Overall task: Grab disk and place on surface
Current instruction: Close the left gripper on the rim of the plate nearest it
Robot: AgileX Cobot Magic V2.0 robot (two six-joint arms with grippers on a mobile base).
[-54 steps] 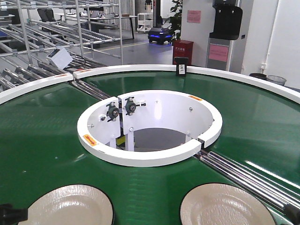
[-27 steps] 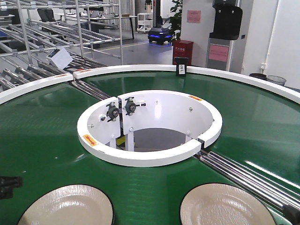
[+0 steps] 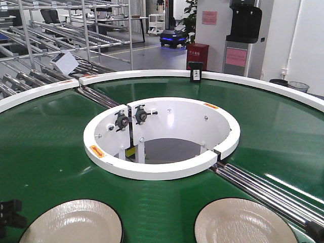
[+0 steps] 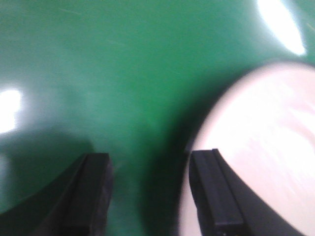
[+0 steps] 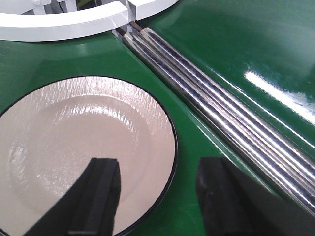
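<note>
Two cream disks with thin black rims lie on the green belt (image 3: 50, 147): a left disk (image 3: 71, 225) and a right disk (image 3: 243, 223). My left gripper (image 4: 150, 162) is open low over the belt. Its right finger is over the left disk's (image 4: 261, 137) edge and its left finger is over bare belt. It shows in the front view as a dark shape (image 3: 11, 215) at the lower left. My right gripper (image 5: 157, 169) is open astride the right disk's (image 5: 83, 142) right rim, nothing held. The surface is in view.
Shiny steel rollers (image 3: 263, 190) cross the belt just right of the right disk, also seen in the right wrist view (image 5: 221, 108). A white inner ring (image 3: 162, 169) surrounds the central opening. The white outer rim (image 3: 253, 81) bounds the belt at the back.
In the front view the left arm rose from the bottom-left corner, then came down a little toward the left disk. The right arm and both disks have barely shifted.
</note>
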